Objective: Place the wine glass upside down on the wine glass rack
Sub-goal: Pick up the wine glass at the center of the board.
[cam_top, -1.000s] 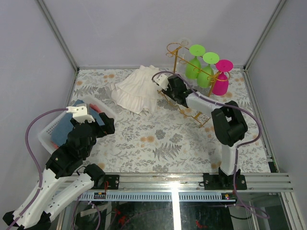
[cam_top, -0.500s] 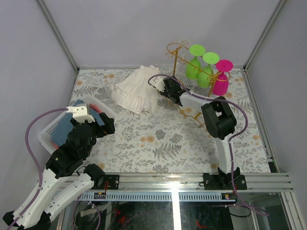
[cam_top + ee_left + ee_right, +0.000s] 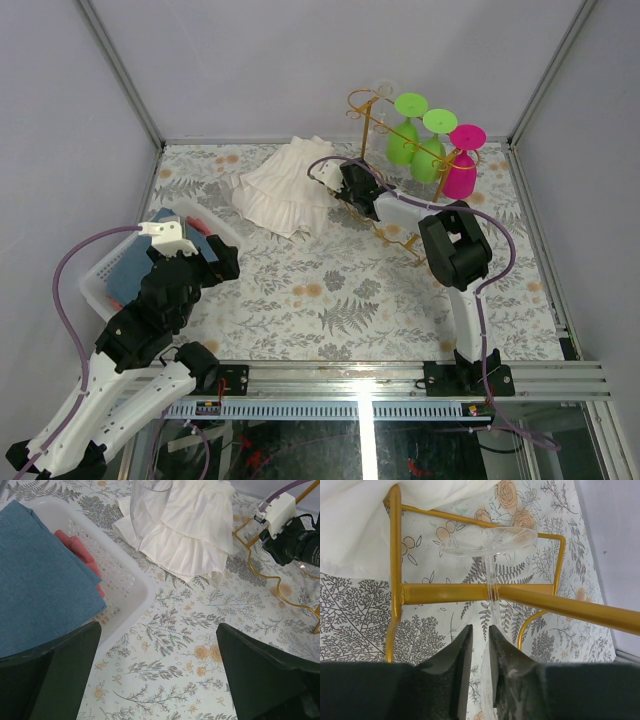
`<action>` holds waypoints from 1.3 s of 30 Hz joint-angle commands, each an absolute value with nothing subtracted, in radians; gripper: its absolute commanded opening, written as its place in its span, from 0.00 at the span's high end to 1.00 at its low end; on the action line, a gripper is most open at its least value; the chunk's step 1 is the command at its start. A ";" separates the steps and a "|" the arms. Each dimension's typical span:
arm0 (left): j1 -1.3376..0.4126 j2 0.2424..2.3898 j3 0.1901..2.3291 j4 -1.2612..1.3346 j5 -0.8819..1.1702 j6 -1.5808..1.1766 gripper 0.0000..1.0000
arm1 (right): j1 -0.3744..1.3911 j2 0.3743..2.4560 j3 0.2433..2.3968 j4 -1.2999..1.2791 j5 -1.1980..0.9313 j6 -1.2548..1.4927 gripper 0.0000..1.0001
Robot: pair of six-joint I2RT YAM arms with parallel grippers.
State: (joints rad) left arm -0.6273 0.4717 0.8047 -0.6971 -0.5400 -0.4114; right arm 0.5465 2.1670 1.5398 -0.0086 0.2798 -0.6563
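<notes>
Counter, floral-patterned, carries all items.

Wine glass rack: gold wire, upright, at 1 o'clock on the counter.

White basket: at 9 o'clock on the counter. It holds a blue cloth lying over a pink cloth.

White garment: pleated, lying at 12 o'clock between basket and rack. In the right wrist view its edge drapes over a corner of the rack's low frame.

Green glass, second green glass and pink glass: all hang upside down from the rack's rails, side by side.

Wine glass: clear, down at the rack's low frame on its 8 o'clock side. In the right wrist view its foot points to 12 o'clock, its stem crosses a gold rail, and its bowl end sits between the fingers. Contact with the rail cannot be determined.

Right claw: narrow, closed on the wine glass.

Left claw: fingers spread wide, nothing between them, above the counter at 8 o'clock, just beside the basket.
</notes>
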 commanded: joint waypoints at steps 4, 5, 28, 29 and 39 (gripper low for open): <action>-0.623 0.465 0.795 -0.675 -0.554 -0.413 0.00 | 0.534 2.170 1.540 0.009 0.308 -0.679 0.89; -0.623 0.464 0.796 -0.675 -0.556 -0.413 0.00 | 0.534 2.165 1.536 0.010 0.304 -0.676 0.92; -0.623 0.463 0.795 -0.675 -0.556 -0.414 0.00 | 0.534 2.010 1.472 0.009 0.251 -0.682 0.45; -0.623 0.464 0.795 -0.675 -0.557 -0.414 0.00 | 0.534 2.026 1.484 0.005 0.266 -0.689 0.44; -0.623 0.465 0.795 -0.676 -0.556 -0.413 0.00 | 0.525 2.151 1.583 0.012 0.302 -0.710 0.32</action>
